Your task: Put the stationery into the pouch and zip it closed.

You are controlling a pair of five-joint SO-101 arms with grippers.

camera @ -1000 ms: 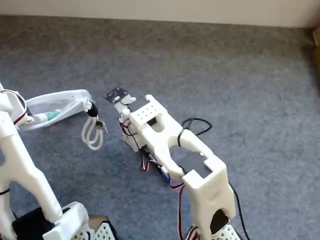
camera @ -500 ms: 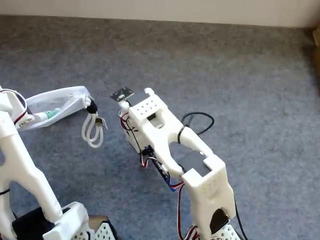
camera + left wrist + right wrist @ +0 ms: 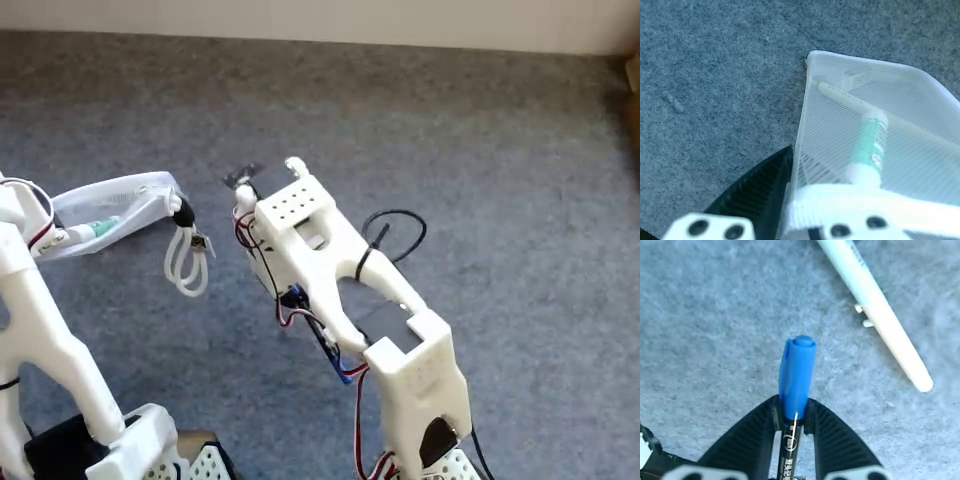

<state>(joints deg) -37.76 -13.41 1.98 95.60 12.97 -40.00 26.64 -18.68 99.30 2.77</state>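
- Pinching mesh pouch (image 3: pixel 880 115) with left gripper (image 3: pixel 792 192) near left edge of carpet (image 3: pixel 500 150); green-and-white tube (image 3: pixel 871 145) already inside.
- Clamping blue-capped pen (image 3: pixel 796 367) in right gripper (image 3: pixel 792 412), mid-carpet, not yet pouched.
- Remaining, seemingly: white pen (image 3: pixel 875 305) on carpet, then zipping.

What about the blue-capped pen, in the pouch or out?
Out: the right gripper clamps the blue-capped pen over carpet, apart from the pouch.
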